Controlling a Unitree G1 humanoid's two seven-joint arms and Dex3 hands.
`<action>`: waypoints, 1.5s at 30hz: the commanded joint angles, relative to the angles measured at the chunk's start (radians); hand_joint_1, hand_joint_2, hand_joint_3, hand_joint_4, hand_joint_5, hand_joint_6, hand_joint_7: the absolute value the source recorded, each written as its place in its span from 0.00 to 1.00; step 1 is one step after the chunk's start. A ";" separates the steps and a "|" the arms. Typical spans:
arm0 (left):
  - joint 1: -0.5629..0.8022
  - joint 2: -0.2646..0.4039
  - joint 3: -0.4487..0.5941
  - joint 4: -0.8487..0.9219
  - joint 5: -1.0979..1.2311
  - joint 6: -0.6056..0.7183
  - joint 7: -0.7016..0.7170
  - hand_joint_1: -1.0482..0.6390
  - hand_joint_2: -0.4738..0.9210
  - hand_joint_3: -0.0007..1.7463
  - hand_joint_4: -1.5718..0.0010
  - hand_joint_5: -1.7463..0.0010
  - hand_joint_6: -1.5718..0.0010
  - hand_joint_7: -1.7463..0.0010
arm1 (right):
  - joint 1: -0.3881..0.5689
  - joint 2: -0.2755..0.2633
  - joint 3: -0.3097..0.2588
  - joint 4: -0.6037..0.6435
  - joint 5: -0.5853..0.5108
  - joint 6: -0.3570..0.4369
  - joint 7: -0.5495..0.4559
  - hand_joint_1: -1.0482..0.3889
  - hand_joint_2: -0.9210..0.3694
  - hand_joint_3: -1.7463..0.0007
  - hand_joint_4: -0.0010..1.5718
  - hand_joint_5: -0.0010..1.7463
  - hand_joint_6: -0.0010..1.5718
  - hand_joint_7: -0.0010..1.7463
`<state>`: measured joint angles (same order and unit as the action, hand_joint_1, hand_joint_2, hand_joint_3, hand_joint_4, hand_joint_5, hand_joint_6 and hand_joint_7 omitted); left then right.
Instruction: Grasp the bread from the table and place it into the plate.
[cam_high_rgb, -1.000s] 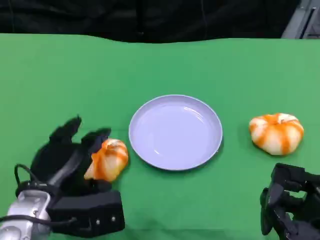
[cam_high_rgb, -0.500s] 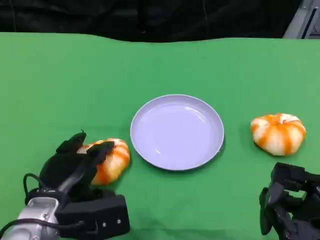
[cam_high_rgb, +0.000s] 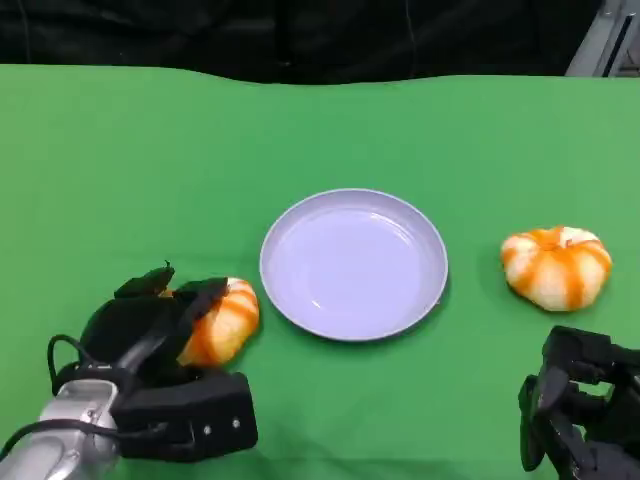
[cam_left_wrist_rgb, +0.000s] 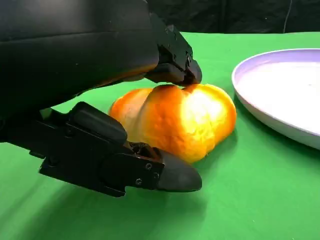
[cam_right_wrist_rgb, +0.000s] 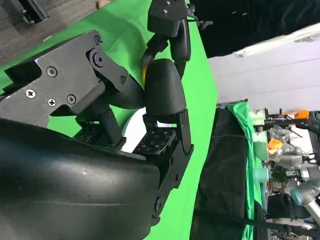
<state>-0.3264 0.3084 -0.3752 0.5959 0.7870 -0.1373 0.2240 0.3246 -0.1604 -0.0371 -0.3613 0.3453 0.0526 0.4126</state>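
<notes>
1. Green cloth covers the counter (cam_high_rgb: 120, 160), with a dark backdrop along its far edge.
2. At the near left, the left hand (cam_high_rgb: 150, 325) lies low on the cloth, its fingers (cam_left_wrist_rgb: 172, 67) curled over the top of the bread (cam_high_rgb: 218, 320) and another beneath its near side, still open around it; the bread rests on the counter just left of the plate (cam_high_rgb: 353, 264).
3. Right of the plate, well apart, sits a second orange-striped bun (cam_high_rgb: 556, 266).
4. At the near right, the right hand (cam_high_rgb: 580, 420) hovers with its fingers (cam_right_wrist_rgb: 162, 92) curled inward around nothing.
</notes>
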 joint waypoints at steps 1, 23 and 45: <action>-0.036 -0.002 0.000 0.065 -0.023 -0.022 0.056 0.20 1.00 0.11 0.86 0.97 0.75 0.99 | 0.011 -0.009 -0.009 -0.009 0.006 -0.008 0.001 0.68 0.30 0.31 0.60 0.96 0.55 0.85; -0.059 -0.037 0.011 0.173 -0.104 -0.206 0.345 0.57 0.96 0.27 0.51 0.14 0.28 0.64 | 0.020 -0.004 0.004 -0.027 0.003 0.005 -0.010 0.67 0.30 0.31 0.59 0.95 0.55 0.84; -0.228 -0.169 -0.041 0.007 -0.063 -0.220 0.261 0.57 0.83 0.39 0.54 0.01 0.51 0.19 | 0.033 -0.004 0.011 -0.041 -0.010 0.001 -0.020 0.68 0.30 0.32 0.59 0.95 0.55 0.84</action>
<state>-0.4975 0.1577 -0.4027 0.5269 0.7119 -0.3679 0.4824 0.3490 -0.1588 -0.0275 -0.3821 0.3416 0.0548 0.4015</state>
